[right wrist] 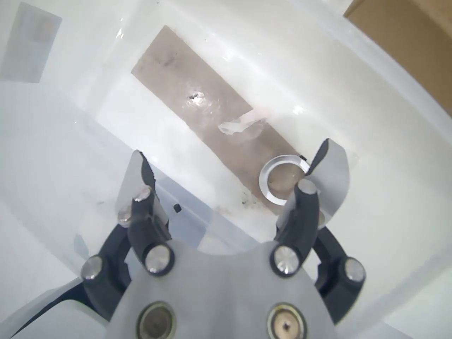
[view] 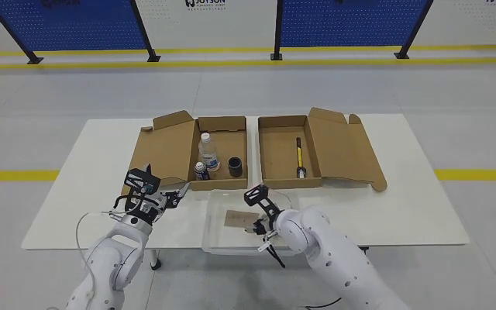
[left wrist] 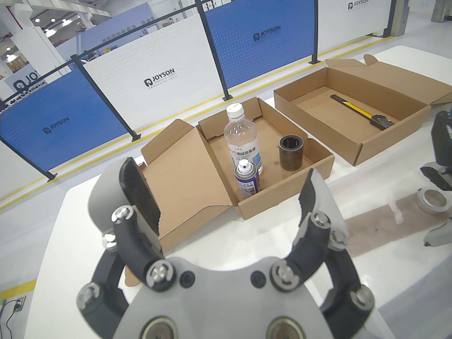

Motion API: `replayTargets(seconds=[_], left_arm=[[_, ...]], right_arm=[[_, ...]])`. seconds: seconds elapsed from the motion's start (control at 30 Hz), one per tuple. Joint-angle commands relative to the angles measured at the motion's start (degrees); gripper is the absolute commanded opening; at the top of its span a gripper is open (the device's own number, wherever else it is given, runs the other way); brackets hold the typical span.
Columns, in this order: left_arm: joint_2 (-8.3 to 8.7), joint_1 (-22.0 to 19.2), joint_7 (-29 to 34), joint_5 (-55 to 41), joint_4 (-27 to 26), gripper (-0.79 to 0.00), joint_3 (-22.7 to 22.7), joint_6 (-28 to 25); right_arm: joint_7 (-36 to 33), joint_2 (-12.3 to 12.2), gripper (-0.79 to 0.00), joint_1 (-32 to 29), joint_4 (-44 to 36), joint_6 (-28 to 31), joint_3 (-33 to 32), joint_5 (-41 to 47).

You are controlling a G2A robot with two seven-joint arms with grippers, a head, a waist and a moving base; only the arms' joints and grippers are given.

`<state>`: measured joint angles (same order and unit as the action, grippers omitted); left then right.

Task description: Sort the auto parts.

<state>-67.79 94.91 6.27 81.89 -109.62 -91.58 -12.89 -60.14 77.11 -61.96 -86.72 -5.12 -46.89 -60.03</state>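
Fingers apart, our right gripper brackets the metal ring off-centre; pick-up seems in hand, needing centring, then closing.

Saw a white table on a pale floor. Noted yellow lines beyond it, with blue and white fence panels behind

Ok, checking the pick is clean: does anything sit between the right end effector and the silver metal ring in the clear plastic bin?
Nothing visible does. The open right end effector hangs inside the clear plastic bin, one finger beside the silver metal ring, which lies bare on the brown sheet.
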Motion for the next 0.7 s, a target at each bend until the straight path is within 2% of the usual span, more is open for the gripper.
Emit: replayTargets(seconds=[0.0,0.3,0.67], left_arm=[[0.00,0.00,0.00,0.00,0.00,0.000,0.00,0.00],[0.00,0.00,0.00,0.00,0.00,0.000,0.00,0.00],[0.00,0.00,0.00,0.00,0.00,0.000,0.00,0.00]], right_arm=[[0.73,0.23,-0.031,0.09,1.06,0.03,0.15,1.22],[2.34,1.26,-0.037,1.02,4.24,0.04,1.87,3.01],[2.18,2.69,-0.018,1.93,3.77,1.79,5.67,4.50]])
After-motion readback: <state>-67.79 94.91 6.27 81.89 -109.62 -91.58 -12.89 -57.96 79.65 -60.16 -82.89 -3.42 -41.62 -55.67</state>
